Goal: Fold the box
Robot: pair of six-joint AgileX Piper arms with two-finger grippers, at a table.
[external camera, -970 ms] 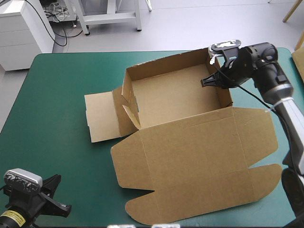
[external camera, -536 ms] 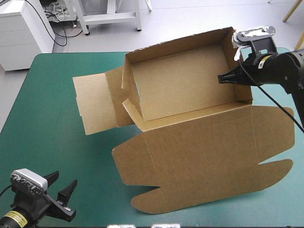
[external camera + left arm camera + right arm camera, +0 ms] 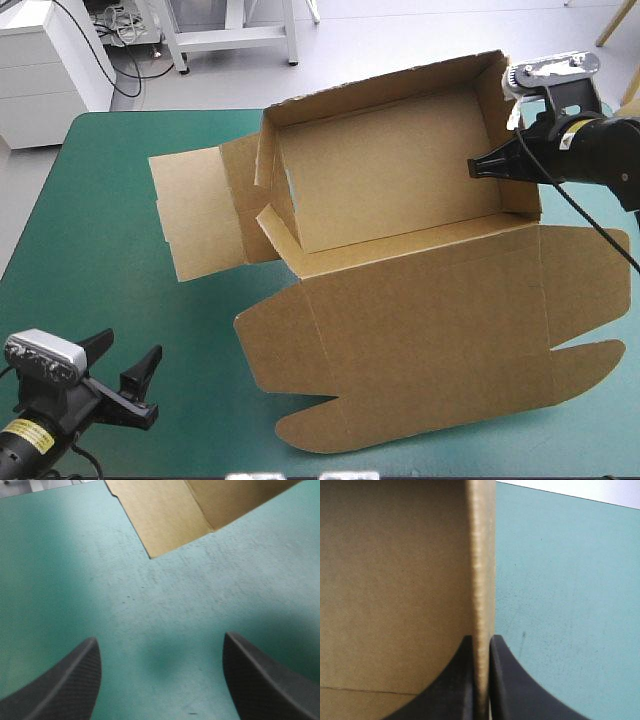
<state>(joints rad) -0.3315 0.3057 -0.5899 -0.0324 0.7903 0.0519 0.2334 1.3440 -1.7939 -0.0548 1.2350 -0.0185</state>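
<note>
The table with its teal-green cover point(image 3: 120, 260) is largely taken up by the box point(image 3: 390, 180), a cut sheet of brown board set up as an open tray toward the far right, with its broad flat lid point(image 3: 430, 330) spread toward the near edge and an untucked flap point(image 3: 195, 215) lying out toward the left edge. The tray's upright right end wall point(image 3: 515, 140) is pinched by the right gripper point(image 3: 480, 167), whose black fin-shaped fingers are pressed against both faces of the board, inside and outside, as the right wrist view confirms point(image 3: 481, 642). The tray's right end appears to be raised slightly off the cover. For this step to be done well, the wall should be kept square and the clamp firm but not crushing, so that the board is not creased away from its scored lines. The left gripper point(image 3: 128, 355) is held spread and empty at the near left corner, well apart from the box, only a corner of board point(image 3: 165, 515) being seen ahead of it.
</note>
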